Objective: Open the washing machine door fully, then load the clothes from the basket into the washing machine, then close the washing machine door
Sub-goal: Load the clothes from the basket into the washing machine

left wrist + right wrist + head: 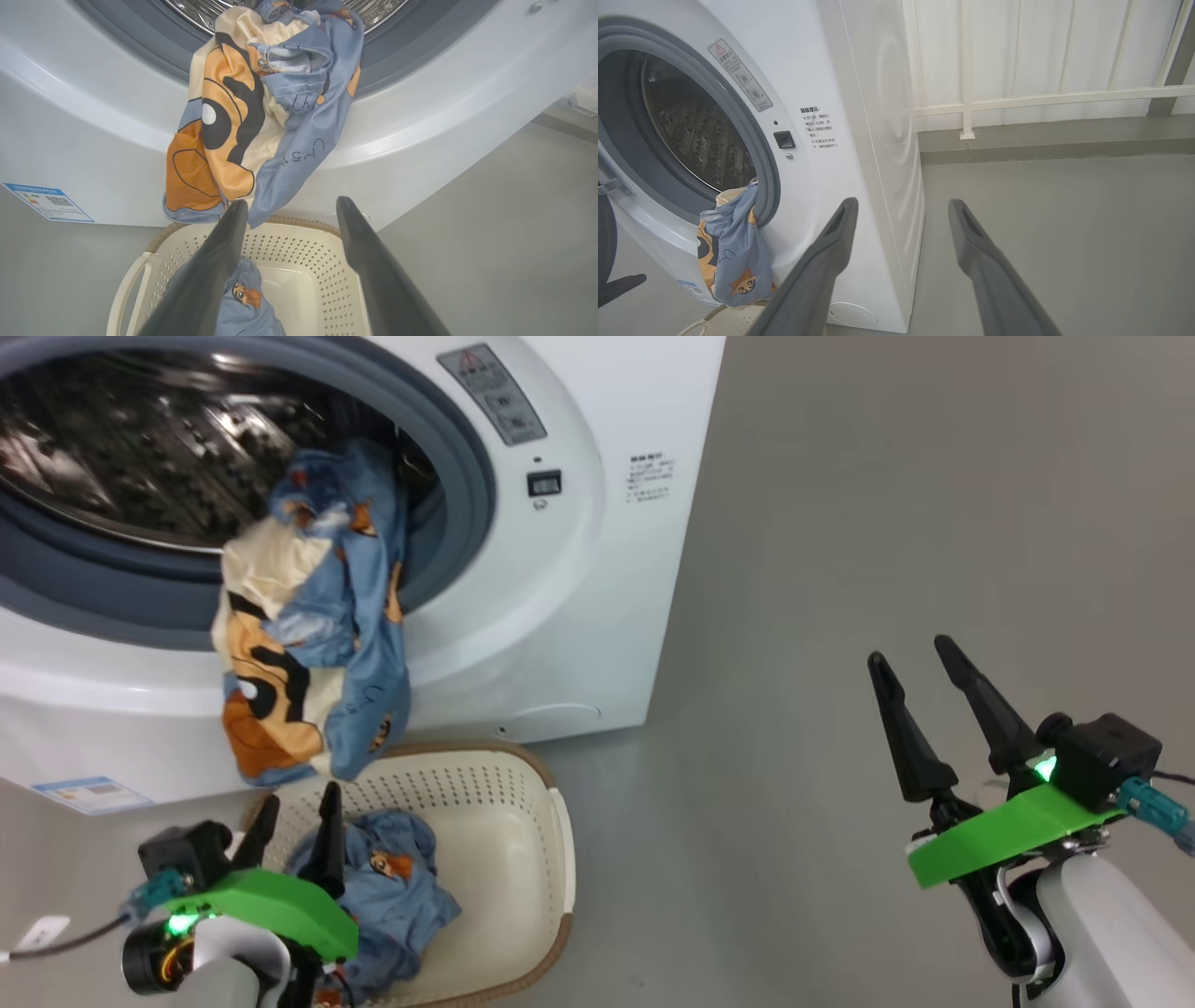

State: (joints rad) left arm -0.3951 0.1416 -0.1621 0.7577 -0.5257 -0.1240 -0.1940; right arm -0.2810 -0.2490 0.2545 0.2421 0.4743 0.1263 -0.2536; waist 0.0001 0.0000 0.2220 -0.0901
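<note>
White railing (pixel 1045 98) shows beyond the washing machine (pixel 859 140) in right wrist view.

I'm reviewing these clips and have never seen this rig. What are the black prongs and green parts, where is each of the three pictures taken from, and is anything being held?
The prongs are the fingers of the robot's two end effectors. The head camera looks down on the left end effector over the basket and the right end effector over bare floor. The other two pictures come from wrist cameras looking along each arm's fingers. Both stand open, holding nothing. One piece of the clothes hangs out of the washing machine opening over its front; another blue piece lies in the basket.
</note>
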